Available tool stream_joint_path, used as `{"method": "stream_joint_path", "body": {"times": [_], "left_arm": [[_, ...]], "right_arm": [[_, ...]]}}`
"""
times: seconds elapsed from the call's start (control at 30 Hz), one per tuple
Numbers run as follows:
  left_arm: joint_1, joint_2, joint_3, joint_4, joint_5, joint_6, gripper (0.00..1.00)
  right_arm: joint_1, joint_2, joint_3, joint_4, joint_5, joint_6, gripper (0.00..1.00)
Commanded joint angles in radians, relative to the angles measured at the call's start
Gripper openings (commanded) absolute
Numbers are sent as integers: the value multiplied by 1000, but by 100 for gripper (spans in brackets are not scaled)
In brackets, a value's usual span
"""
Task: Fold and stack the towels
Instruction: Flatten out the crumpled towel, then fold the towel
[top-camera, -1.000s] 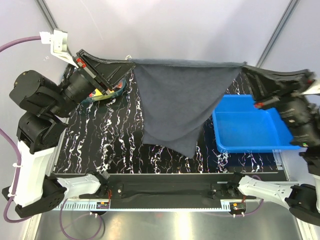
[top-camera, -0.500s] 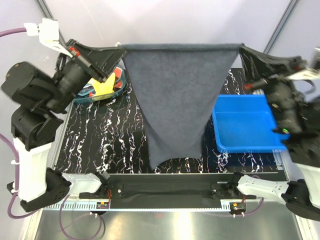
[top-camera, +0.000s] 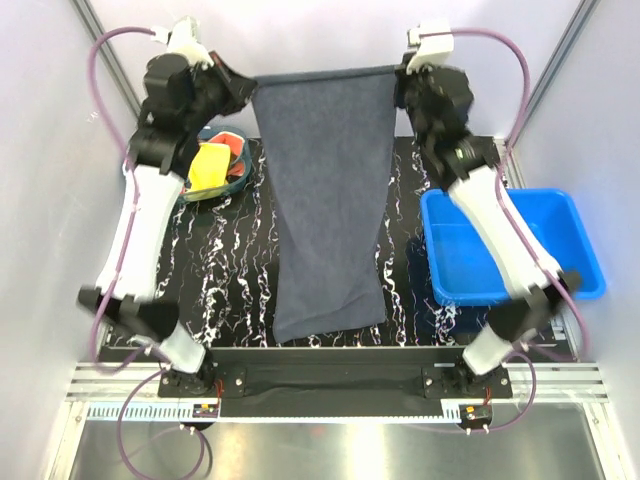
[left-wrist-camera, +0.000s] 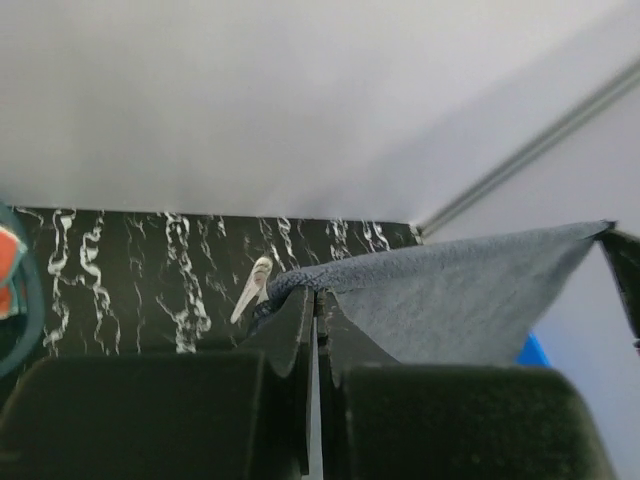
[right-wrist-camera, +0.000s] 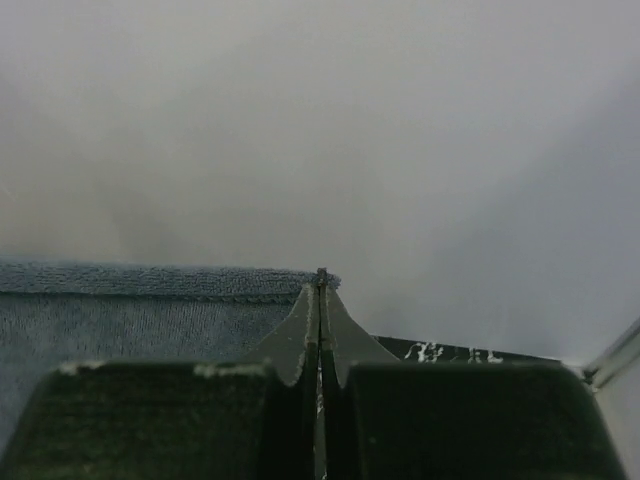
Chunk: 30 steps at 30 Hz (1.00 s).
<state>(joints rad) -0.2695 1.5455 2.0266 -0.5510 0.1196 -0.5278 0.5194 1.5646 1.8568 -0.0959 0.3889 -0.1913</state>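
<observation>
Top view: the left end effector (top-camera: 250, 88) and the right end effector (top-camera: 397, 75) each clamp an upper corner of the dark grey towel (top-camera: 330, 200). It hangs spread between and below them, above the worktop (top-camera: 230, 260).
Left wrist: the jaws are pressed together on the corner, and the cloth stretches away to their right.
Right wrist: the jaws pinch the hem, and the cloth spreads to their left.

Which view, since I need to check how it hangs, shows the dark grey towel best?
The top external view: the whole dark grey towel hangs between the left gripper and right gripper. The left wrist view shows only one pinched corner and the top edge; the right wrist view, just a strip of hem.
</observation>
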Motion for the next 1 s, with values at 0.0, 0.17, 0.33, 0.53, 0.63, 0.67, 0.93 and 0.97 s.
{"method": "stream_joint_path", "body": {"times": [0.0, 0.17, 0.33, 0.53, 0.63, 0.67, 0.93, 0.97], "left_arm": [[90, 115, 29, 282, 153, -50, 0], [150, 426, 167, 465, 339, -124, 0], [173, 622, 325, 539, 407, -146, 0], [193, 668, 204, 629, 429, -156, 0], [193, 667, 146, 597, 466, -149, 0], [193, 656, 111, 596, 475, -150, 0], [181, 484, -309, 530, 511, -159, 0], [174, 444, -347, 519, 511, -152, 0]], "right_arm": [[-131, 142, 151, -45, -213, 150, 0], [-240, 388, 382, -70, -355, 181, 0], [-289, 633, 643, -136, -467, 185, 0], [-295, 674, 511, -71, -513, 233, 0], [-295, 628, 368, -47, -519, 297, 0], [-294, 593, 328, -42, -515, 311, 0], [-294, 466, 50, -186, -519, 326, 0], [-294, 456, 41, -236, -516, 320, 0]]}}
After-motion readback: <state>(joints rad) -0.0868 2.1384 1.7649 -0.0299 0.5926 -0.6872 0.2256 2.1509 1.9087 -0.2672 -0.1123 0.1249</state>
